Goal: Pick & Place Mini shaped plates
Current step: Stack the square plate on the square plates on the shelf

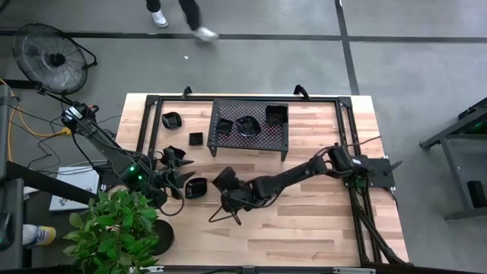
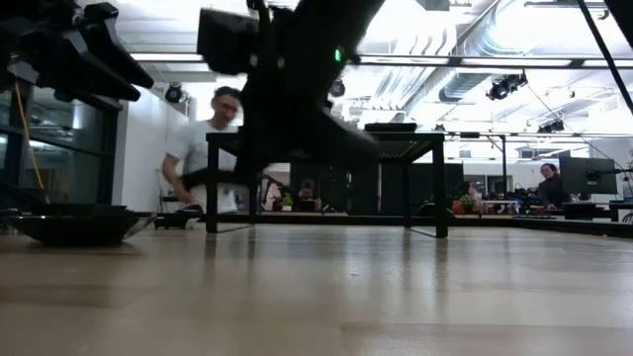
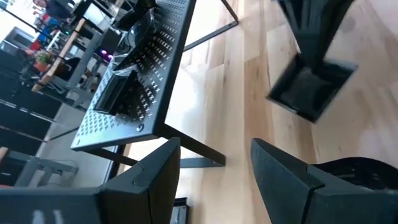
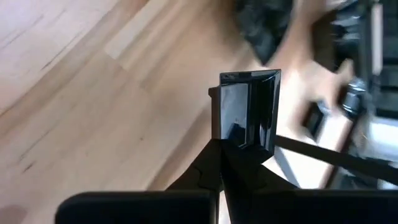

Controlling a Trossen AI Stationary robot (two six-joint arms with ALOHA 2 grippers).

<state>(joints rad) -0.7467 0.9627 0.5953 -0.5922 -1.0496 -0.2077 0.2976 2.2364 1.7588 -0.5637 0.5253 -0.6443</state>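
The mini shaped plates are small glossy black dishes. Three sit on the black mesh rack (image 1: 251, 125), and others lie on the table: one near the far-left corner (image 1: 173, 119), a small square one (image 1: 195, 138) and one beside my left gripper (image 1: 196, 188). My right gripper (image 1: 228, 189) is at the table's middle, shut on a square plate (image 4: 245, 115). My left gripper (image 3: 214, 168) hovers open at the table's left, facing the rack (image 3: 134, 87) and the held plate (image 3: 308, 93). My right gripper pinches the square plate by one rim (image 4: 239, 146) between its two fingers. The plate sticks out beyond the fingertips, its hollow face turned to the wrist camera. It is lifted clear of the table.
The rack stands on thin legs at the table's far middle, inside a black frame (image 1: 152, 103) along the table's edges. A potted plant (image 1: 114, 224) overhangs the near-left corner. A fan (image 1: 49, 53) stands on the floor, and a person walks beyond the far edge (image 1: 183, 15). Bare wood lies near-right.
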